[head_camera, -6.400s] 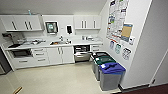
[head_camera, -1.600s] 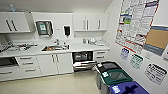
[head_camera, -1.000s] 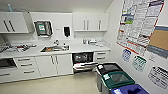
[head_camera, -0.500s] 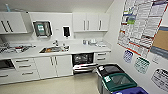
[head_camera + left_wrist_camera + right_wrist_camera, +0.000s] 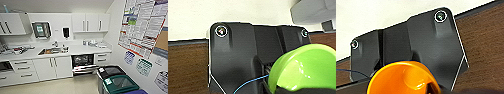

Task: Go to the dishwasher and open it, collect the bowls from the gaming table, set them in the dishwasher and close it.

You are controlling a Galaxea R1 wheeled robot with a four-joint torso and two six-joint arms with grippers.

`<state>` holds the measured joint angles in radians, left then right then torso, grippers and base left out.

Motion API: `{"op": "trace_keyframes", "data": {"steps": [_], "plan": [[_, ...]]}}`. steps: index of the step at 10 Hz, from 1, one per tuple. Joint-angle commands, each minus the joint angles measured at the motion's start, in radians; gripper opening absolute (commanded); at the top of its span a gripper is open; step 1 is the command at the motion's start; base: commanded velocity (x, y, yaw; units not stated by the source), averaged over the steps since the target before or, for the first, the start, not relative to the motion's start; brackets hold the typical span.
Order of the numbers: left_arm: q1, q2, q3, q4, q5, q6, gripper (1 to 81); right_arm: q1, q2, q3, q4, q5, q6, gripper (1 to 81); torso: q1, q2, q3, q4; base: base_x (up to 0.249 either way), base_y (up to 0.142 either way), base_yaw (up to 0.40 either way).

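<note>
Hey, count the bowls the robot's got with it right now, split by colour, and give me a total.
Green bowl, seen at the left claw: 1
Orange bowl, seen at the right claw: 1
Total: 2 bowls

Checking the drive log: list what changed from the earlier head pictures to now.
The camera came nearer the kitchenette, so the open dishwasher and bins show larger; that is the robot's own move. The dishwasher door stayed down. The green bowl is at the left wrist, the orange bowl at the right.
</note>
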<state>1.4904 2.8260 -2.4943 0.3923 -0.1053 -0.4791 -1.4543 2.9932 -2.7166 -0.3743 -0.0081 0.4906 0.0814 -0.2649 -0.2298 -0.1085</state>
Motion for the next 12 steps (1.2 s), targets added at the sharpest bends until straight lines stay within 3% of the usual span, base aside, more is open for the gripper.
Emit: {"op": "trace_keyframes", "data": {"steps": [1,12], "plan": [[-0.046,-0.019,0.003,-0.007,0.041,-0.004,1.0,0.054,-0.004,0.0,-0.009,-0.047,-0.001,1.0,0.0,0.0,0.0,0.0,0.101,0.0,0.0],[-0.045,-0.023,0.005,-0.009,0.041,-0.004,1.0,0.054,-0.003,0.0,-0.011,-0.047,-0.003,1.0,-0.002,0.0,0.0,0.0,0.1,0.0,0.0]]}}
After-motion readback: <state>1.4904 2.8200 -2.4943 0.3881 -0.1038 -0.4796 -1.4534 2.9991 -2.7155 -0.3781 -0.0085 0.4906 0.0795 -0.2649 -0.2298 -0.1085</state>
